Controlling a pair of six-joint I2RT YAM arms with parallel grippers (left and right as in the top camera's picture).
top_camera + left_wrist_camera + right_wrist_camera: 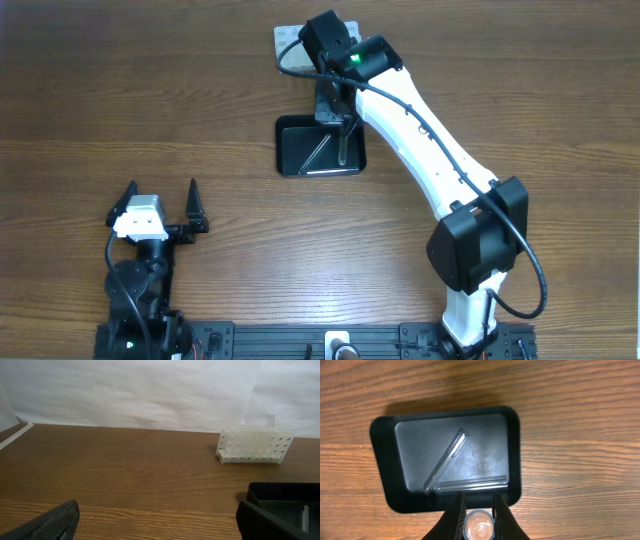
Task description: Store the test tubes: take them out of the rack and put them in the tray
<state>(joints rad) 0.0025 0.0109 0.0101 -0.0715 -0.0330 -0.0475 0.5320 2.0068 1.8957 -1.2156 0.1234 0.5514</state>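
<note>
The black tray [285,150] lies at the table's centre back, with the white tube rack [288,42] just behind it. In the right wrist view two clear test tubes rest in the tray [380,460]: one diagonal [447,460], one along a wall [470,484]. My right gripper [479,519] hangs over the tray's edge, shut on a third test tube [479,529] seen end-on. In the left wrist view the rack [252,445] has one tube [270,419] sticking up. My left gripper [160,203] stands open near its base, holding nothing.
The right arm [420,150] stretches diagonally from the bottom right to the tray and covers part of the rack. Bare wood surrounds the tray on the left and front. A white backdrop rises behind the table in the left wrist view.
</note>
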